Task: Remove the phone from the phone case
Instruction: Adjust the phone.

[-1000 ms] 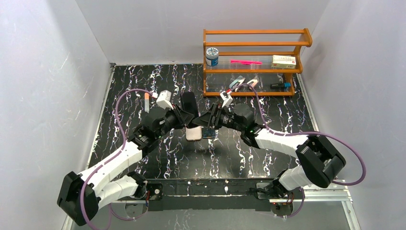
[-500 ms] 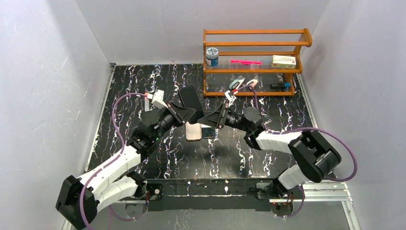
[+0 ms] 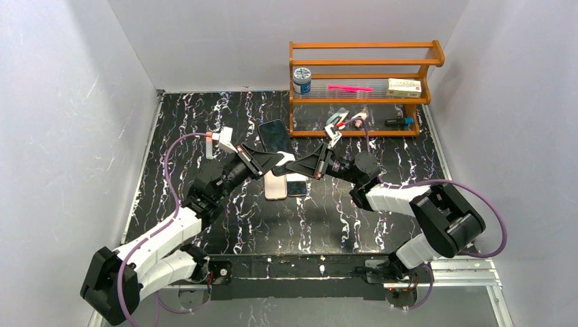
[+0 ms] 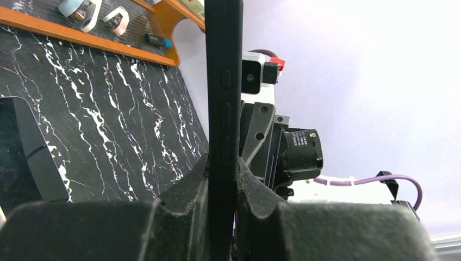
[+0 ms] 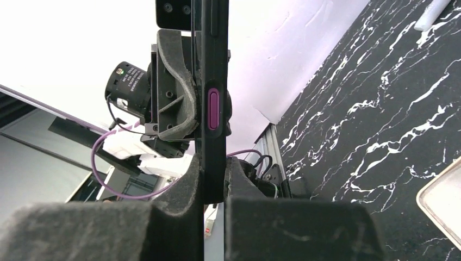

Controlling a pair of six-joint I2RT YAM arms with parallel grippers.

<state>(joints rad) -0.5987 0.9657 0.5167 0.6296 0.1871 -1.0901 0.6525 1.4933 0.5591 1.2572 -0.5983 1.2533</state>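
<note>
Left gripper and right gripper were both clenched on the phone case above mid-tabletop; advisable that one anchored while the other peeled a corner.

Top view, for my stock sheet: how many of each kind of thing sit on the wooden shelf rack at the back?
Jar with blue lid: 1
Pink stick: 1
Pale box: 1
Clip-like white pieces: 2
Dark marker with blue end: 1
Total: 6
</note>
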